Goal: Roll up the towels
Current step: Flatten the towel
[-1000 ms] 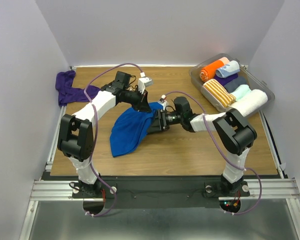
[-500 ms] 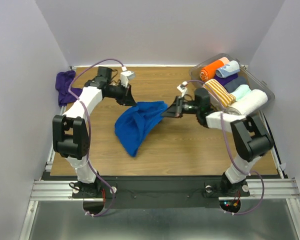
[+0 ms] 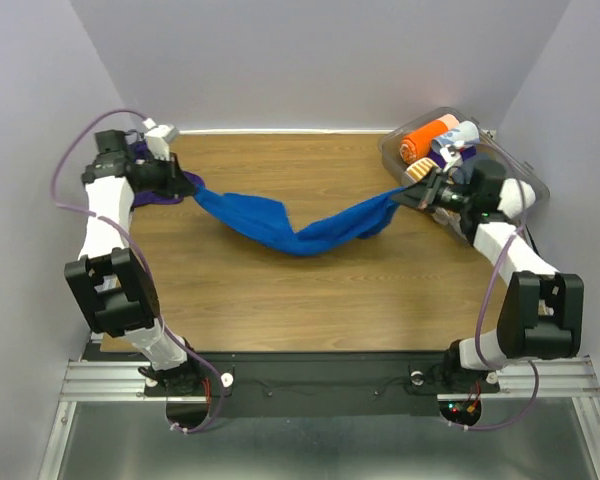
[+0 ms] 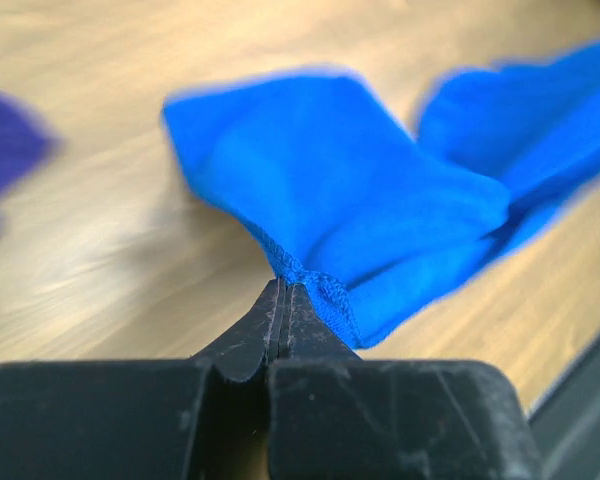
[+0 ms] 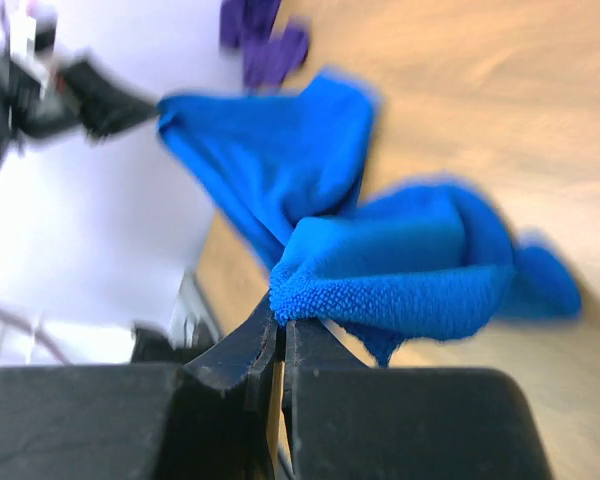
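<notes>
The royal blue towel (image 3: 300,228) hangs stretched between my two grippers across the back half of the table, sagging in the middle down to the wood. My left gripper (image 3: 188,186) is shut on its left corner (image 4: 298,268) at the far left. At the right, by the bin, my right gripper (image 3: 404,196) is shut on the other end (image 5: 380,285). The dark purple towel (image 3: 148,190) lies crumpled at the back left corner, mostly hidden behind my left arm; it also shows in the right wrist view (image 5: 263,40).
A clear plastic bin (image 3: 516,172) at the back right holds several rolled cloths, among them an orange roll (image 3: 426,137) and an orange-and-white striped one (image 3: 422,170). My right wrist partly covers the bin. White walls close in the table on three sides.
Both arms swung outward, left to the far left, right toward the bin. The blue towel went from a bunched heap in the middle to a long sagging strip. The right gripper closed on it.
</notes>
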Available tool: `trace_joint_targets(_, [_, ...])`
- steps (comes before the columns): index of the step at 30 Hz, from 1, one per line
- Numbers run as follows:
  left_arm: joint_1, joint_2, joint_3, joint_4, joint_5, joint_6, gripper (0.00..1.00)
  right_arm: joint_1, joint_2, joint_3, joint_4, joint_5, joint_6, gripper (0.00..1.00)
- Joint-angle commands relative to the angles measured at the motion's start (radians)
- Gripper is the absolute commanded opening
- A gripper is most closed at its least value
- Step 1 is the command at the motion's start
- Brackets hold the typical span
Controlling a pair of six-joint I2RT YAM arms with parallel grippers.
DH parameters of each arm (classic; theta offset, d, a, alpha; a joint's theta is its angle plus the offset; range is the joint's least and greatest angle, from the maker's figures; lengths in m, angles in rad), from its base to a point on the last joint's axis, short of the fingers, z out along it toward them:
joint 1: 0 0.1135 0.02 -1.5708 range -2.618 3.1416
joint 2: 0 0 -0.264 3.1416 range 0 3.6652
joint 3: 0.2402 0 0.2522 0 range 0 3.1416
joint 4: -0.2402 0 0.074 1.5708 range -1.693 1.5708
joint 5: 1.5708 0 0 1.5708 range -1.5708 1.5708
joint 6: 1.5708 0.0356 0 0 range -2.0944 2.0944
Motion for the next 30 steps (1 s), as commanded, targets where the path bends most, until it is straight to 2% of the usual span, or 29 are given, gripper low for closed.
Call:
trace_joint_targets(1, [0.116,-0.084,0.119,0.008,0.068,-0.075,0.0,-0.117,-0.065,0.127,-0.058,-0.045,-0.002,0.01])
trace_joint_targets(4, [0.17,-0.121,0.143,0.017,0.086,-0.138,0.0,-0.187,-0.101,0.17,-0.099,-0.06,0.013,0.01])
trace_joint_targets(9, [0.236,-0.223,0.093,-0.03,0.086,-0.161,0.0,-0.257,-0.191,0.228,-0.226,-0.082,0.004,0.01])
trace_joint_targets(15, [0.295,-0.377,0.027,-0.096,0.043,-0.166,0.0,-0.273,-0.364,0.222,-0.317,-0.054,-0.045,0.01])
trace_joint_targets(18, [0.299,-0.469,-0.007,-0.109,-0.021,-0.176,0.0,-0.274,-0.449,0.245,-0.433,-0.002,-0.108,0.01])
trace_joint_targets(24, [0.302,-0.633,-0.039,-0.15,-0.216,-0.207,0.0,-0.274,-0.574,0.323,-0.798,0.154,-0.203,0.01])
trace_joint_targets(28, [0.302,-0.668,-0.038,-0.172,-0.334,-0.236,0.0,-0.274,-0.599,0.371,-0.973,0.295,-0.261,0.01])
trace_joint_targets(30, [0.302,-0.667,-0.045,-0.161,-0.388,-0.257,0.0,-0.274,-0.598,0.354,-1.024,0.315,-0.289,0.0])
